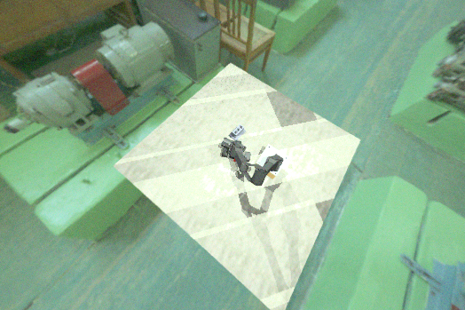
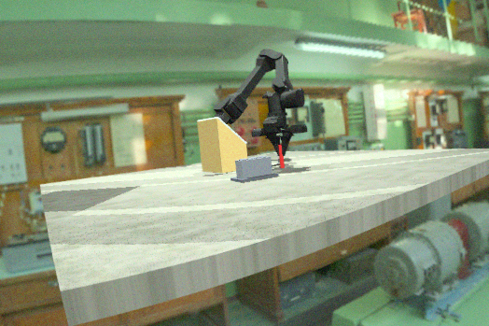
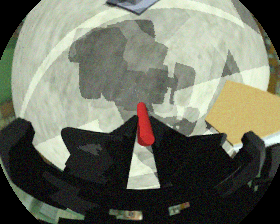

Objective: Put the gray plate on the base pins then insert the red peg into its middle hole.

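The gray plate (image 1: 238, 131) (image 2: 253, 167), a block with holes in its top, sits level on the thin darker base (image 2: 239, 180). The pins are not visible. Only an edge of this assembly shows at the top of the wrist view. The red peg (image 2: 282, 160) (image 3: 145, 131) stands nearly upright beside the assembly, to its right in the exterior view. My gripper (image 2: 281, 146) (image 3: 143, 119) is shut on the peg's upper part, fingers pointing down. The peg's lower end is at or just above the table; contact is not clear. In the top view the arm mostly hides the peg.
A yellow block (image 2: 216, 148) (image 3: 247, 114) with a white sloping face stands near the arm's base, left of the peg in the exterior view and at the right in the wrist view. The light table (image 1: 177, 191) (image 2: 187, 233) carries everything, with arm shadows on it.
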Controlling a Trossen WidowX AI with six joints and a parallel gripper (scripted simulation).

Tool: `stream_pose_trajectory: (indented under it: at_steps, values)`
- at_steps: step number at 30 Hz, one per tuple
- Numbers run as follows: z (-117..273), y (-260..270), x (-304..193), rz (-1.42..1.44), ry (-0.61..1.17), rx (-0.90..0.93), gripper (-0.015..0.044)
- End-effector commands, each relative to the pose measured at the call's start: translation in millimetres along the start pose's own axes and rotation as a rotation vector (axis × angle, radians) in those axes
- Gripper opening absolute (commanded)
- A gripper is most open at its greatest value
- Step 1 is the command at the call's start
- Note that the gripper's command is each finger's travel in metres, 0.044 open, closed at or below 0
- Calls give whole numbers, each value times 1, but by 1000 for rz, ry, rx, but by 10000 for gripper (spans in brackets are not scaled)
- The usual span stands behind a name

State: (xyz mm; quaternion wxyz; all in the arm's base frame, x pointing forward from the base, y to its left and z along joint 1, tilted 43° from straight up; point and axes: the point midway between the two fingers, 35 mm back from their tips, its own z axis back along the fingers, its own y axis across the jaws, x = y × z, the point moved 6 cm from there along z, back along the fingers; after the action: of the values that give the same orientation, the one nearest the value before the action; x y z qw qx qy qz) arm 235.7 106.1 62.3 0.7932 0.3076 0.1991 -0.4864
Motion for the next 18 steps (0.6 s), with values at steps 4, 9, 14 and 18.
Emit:
stream_pose_trajectory:
  at_steps: [4, 9, 14, 18]
  values:
    - [7, 1, 2, -3, -7, -2, 0]
    - [21, 3, 4, -3, -12, -4, 0]
    - [36, 4, 6, -3, -15, -5, 0]
    - [49, 5, 8, -3, -16, -6, 0]
